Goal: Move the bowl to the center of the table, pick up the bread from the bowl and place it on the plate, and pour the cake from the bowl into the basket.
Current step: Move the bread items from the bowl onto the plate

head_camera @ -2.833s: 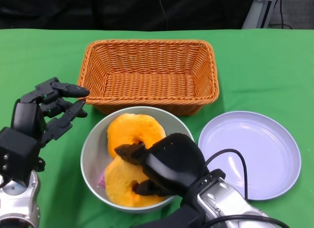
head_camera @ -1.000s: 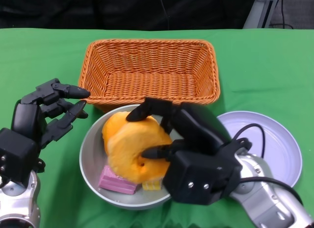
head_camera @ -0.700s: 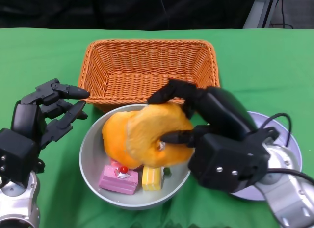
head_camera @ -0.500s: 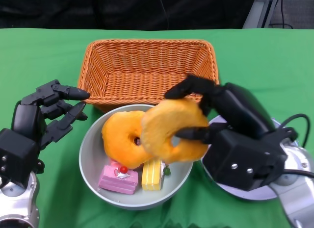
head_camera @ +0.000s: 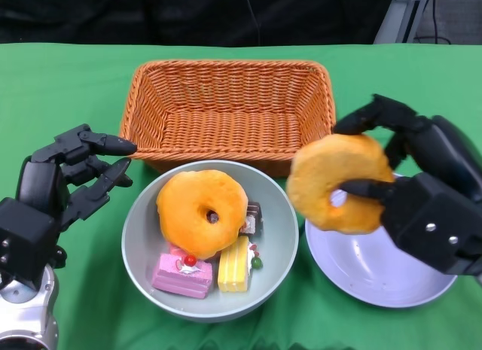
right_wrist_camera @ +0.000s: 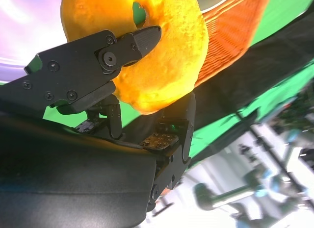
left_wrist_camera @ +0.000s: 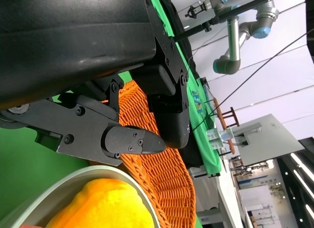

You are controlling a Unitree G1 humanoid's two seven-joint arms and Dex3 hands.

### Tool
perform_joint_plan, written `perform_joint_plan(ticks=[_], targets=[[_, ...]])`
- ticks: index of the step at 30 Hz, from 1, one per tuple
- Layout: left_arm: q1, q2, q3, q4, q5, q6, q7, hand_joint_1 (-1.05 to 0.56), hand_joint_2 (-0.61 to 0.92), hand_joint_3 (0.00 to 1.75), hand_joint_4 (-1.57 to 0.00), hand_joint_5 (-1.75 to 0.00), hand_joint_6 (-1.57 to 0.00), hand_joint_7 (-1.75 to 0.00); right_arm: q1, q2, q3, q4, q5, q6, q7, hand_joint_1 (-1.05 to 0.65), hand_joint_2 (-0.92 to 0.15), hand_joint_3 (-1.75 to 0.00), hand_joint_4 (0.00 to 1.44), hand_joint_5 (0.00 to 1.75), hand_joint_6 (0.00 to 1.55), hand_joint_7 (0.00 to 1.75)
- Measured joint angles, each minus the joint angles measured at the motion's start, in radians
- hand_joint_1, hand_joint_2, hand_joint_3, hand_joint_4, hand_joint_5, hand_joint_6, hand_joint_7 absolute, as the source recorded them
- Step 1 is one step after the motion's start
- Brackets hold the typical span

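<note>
Holding one bread ring [head_camera: 337,184] in the air, my right hand [head_camera: 422,192] pinches it above the left rim of the plate [head_camera: 376,271]. I see my left hand [head_camera: 56,188] empty, fingers apart, beside the bowl [head_camera: 143,245], which holds another bread ring [head_camera: 202,213] and cake pieces [head_camera: 182,275], before the basket [head_camera: 226,109].

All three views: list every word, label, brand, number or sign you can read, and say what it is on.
None can be read.
The bowl, plate, basket, bread, both hands carry no visible text.
Left wrist view: a marking on the distant green cloth is too small to read.
</note>
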Motion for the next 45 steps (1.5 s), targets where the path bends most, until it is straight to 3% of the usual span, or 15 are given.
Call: perform_joint_plan(ticks=[7,14,20,23,26,28,40,42,43,45], targets=[[0.000,0.006,0.003,0.003,-0.003,0.000,-0.001,-0.27,0.92,0.26,-0.84,-1.20,-0.83,-0.86,0.021,-0.026,-0.065,-0.001,0.017,0.054,-0.001,-0.14,-0.86,0.00,0.70,1.33,0.55,1.09],[0.000,0.008,0.002,0.003,-0.001,0.000,0.000,-0.27,0.92,0.26,-0.86,-1.19,-0.83,-0.87,0.045,-0.041,-0.066,0.077,-0.004,0.101,-0.015,-0.16,-0.87,0.00,0.67,1.34,0.59,1.02],[0.000,0.008,0.002,0.003,-0.001,-0.002,0.000,-0.27,0.92,0.25,-0.85,-1.19,-0.83,-0.87,0.036,-0.042,-0.043,0.206,-0.005,0.111,-0.042,-0.16,-0.87,0.00,0.73,1.06,0.63,0.89],[0.001,0.008,0.002,0.002,-0.001,-0.002,0.000,-0.26,0.92,0.25,-0.85,-1.19,-0.83,-0.86,0.030,-0.041,-0.034,0.243,-0.004,0.118,-0.051,-0.16,-0.88,0.00,0.73,1.00,0.65,0.84],[0.001,0.008,0.003,0.002,-0.002,-0.002,0.000,-0.27,0.92,0.25,-0.85,-1.19,-0.83,-0.85,0.017,-0.039,-0.026,0.260,-0.004,0.139,-0.054,-0.15,-0.90,0.00,0.76,0.70,0.69,0.71],[0.001,0.008,0.005,0.002,-0.002,-0.002,0.000,-0.27,0.92,0.25,-0.85,-1.19,-0.83,-0.85,0.009,-0.033,-0.019,0.275,-0.001,0.149,-0.054,-0.15,-0.90,0.00,0.78,0.63,0.71,0.67],[0.005,0.009,0.006,0.002,-0.004,-0.012,-0.001,-0.26,0.92,0.25,-0.85,-1.19,-0.83,-0.84,-0.032,-0.019,0.010,0.324,0.018,0.196,-0.053,-0.19,-0.92,-0.01,0.74,0.58,0.70,0.62],[0.005,0.009,0.005,0.002,-0.004,-0.012,-0.001,-0.26,0.92,0.25,-0.85,-1.19,-0.84,-0.85,-0.037,-0.025,0.029,0.334,0.014,0.207,-0.038,-0.23,-0.92,-0.03,0.74,0.54,0.69,0.56],[0.005,0.009,0.005,0.002,-0.004,-0.012,-0.001,-0.27,0.92,0.25,-0.85,-1.19,-0.84,-0.84,-0.038,-0.030,0.044,0.337,0.004,0.215,-0.028,-0.25,-0.91,-0.01,0.75,0.67,0.70,0.38],[0.005,0.009,0.005,0.002,-0.004,-0.012,-0.001,-0.27,0.92,0.25,-0.86,-1.19,-0.84,-0.84,-0.039,-0.055,0.080,0.338,-0.033,0.219,-0.012,-0.26,-0.90,0.00,0.70,0.63,0.71,0.15]])
